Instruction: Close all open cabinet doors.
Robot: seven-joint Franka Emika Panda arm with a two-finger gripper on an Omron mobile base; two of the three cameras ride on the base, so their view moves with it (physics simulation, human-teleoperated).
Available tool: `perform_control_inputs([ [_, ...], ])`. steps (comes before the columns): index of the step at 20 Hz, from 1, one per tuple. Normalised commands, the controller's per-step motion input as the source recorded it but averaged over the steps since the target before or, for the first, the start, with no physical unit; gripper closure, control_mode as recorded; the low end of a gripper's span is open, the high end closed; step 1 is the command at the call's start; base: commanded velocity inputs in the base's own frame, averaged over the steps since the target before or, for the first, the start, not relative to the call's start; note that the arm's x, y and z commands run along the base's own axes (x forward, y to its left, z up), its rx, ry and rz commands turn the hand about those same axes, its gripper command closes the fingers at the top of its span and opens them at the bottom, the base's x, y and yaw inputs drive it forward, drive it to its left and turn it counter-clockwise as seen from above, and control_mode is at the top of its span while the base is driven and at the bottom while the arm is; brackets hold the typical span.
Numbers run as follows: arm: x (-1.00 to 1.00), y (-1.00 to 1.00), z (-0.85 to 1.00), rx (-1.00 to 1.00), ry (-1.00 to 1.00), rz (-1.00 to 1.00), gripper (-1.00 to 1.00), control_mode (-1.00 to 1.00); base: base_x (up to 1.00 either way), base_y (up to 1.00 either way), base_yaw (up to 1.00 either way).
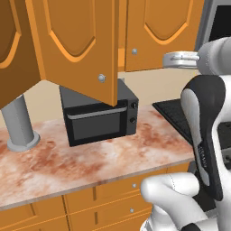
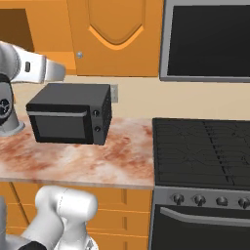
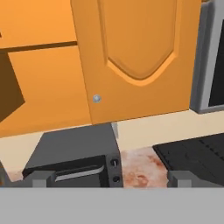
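Above the counter: wall cabinets in orange-brown wood, over a speckled reddish countertop [image 1: 90, 167].
Writing: no readable brand or label; only faint small marks on the arm's dark forearm in the left base view, too small to read.
Arm pose: the white arm [image 1: 205, 131] rises at the lower right of the left base view, its dark forearm upright and the upper link reaching level toward the cabinets at about the height of their lower edge.
Gripper: the two grey fingertips [image 3: 39, 178] sit wide apart at the bottom of the hand view with nothing between them; gripper [image 3: 109, 180] spread and holding nothing.
Open cabinet door [image 1: 74, 45]: swung outward over the microwave [image 1: 97, 115], its silver knob near its lower corner.
Second open door [image 1: 13, 49]: at the left edge, also angled out from the cabinet front.
Closed cabinet door [image 3: 135, 57]: flat against its frame, just right of the open ones.
Cabinet interior [image 3: 43, 83]: bare shelf visible, nothing seen on it.
Beside: black stove [image 2: 205, 151] to the right of the counter.
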Motion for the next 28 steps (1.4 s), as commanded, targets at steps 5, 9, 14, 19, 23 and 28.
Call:
perform_control_inputs([
  [5, -0.95, 0.22, 0.0, -0.01, 0.02, 0.0, -1.0, -1.0, 0.0, 0.0, 0.0],
  [9, -0.77, 0.68, 0.0, -0.07, 0.04, -0.01, -1.0, -1.0, 0.0, 0.0, 0.0],
  [14, -0.53, 0.99, 0.0, -0.14, 0.0, -0.05, -1.0, -1.0, 0.0, 0.0, 0.0],
  [19, -0.12, 0.92, 0.0, -0.15, 0.0, -0.1, -1.0, -1.0, 0.0, 0.0, 0.0],
  [23, 0.26, 0.72, 0.0, -0.13, 0.03, -0.13, -1.0, -1.0, 0.0, 0.0, 0.0],
  [28, 0.43, 0.83, 0.0, -0.14, 0.03, -0.16, -1.0, -1.0, 0.0, 0.0, 0.0],
])
